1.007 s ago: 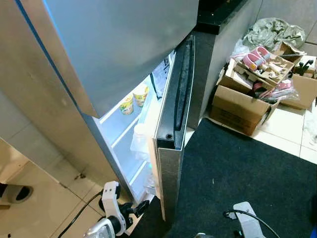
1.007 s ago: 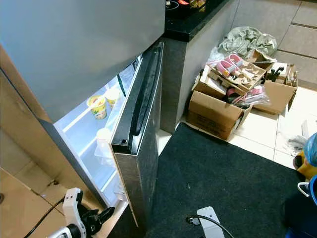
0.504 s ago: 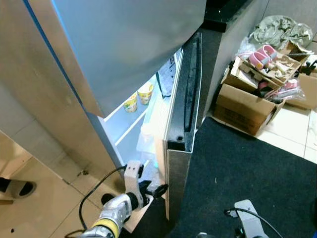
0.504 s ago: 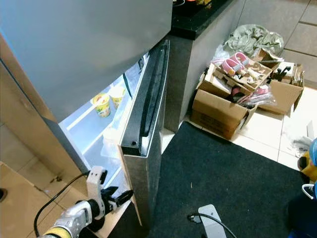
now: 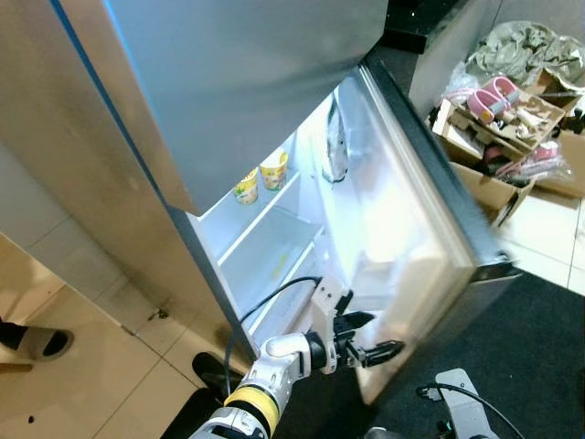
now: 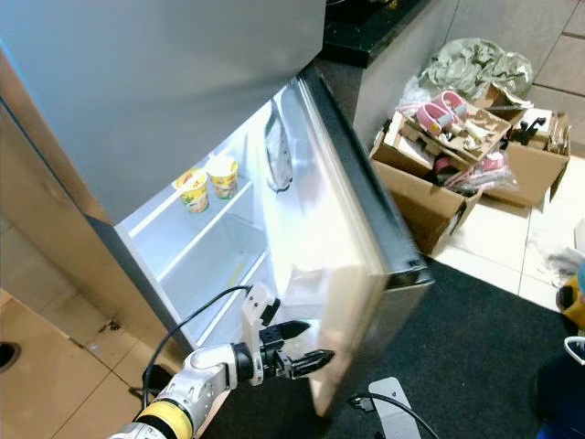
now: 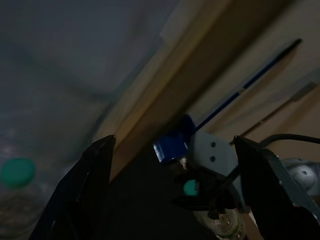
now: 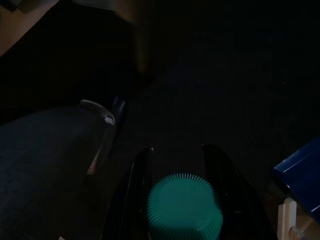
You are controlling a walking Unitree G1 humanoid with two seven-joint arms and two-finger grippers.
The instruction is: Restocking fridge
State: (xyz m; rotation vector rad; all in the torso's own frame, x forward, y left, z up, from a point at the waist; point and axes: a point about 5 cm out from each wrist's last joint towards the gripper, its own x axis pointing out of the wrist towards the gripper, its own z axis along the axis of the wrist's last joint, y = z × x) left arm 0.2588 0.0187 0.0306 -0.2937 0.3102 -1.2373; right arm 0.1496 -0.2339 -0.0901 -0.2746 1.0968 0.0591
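The left gripper [image 5: 370,350] reaches low in front of the open fridge, its two black fingers [image 6: 311,359] spread with nothing between them, the tips at the inner face of the fridge door [image 5: 402,247] near its lower edge. The door stands swung wide beyond the gripper, its pale liner facing the compartment and a plastic bag [image 5: 335,151] hanging on its upper inner side. Above and behind the gripper the lit fridge interior [image 5: 274,251] shows white shelves; two yellow cups [image 5: 259,176] stand side by side on an upper shelf, well apart from the gripper. A black cable [image 5: 274,297] loops from the wrist up past the lower shelf.

In the left wrist view the spread fingers [image 7: 95,175] frame a dim floor scene with a green-capped bottle [image 7: 17,175] off to one side, blurred and hard to make out.

In the right wrist view, which is very dark, the right gripper [image 8: 184,170] has its two fingers pressed against either side of a bottle with a green ribbed cap [image 8: 185,206], so this item is held down by the robot's right side, over the dark mat [image 6: 457,347].

Further off past the door, cardboard boxes [image 5: 498,137] full of shoes and clutter sit on the tiled floor [image 5: 548,238] beside the black tabletop [image 6: 366,32].
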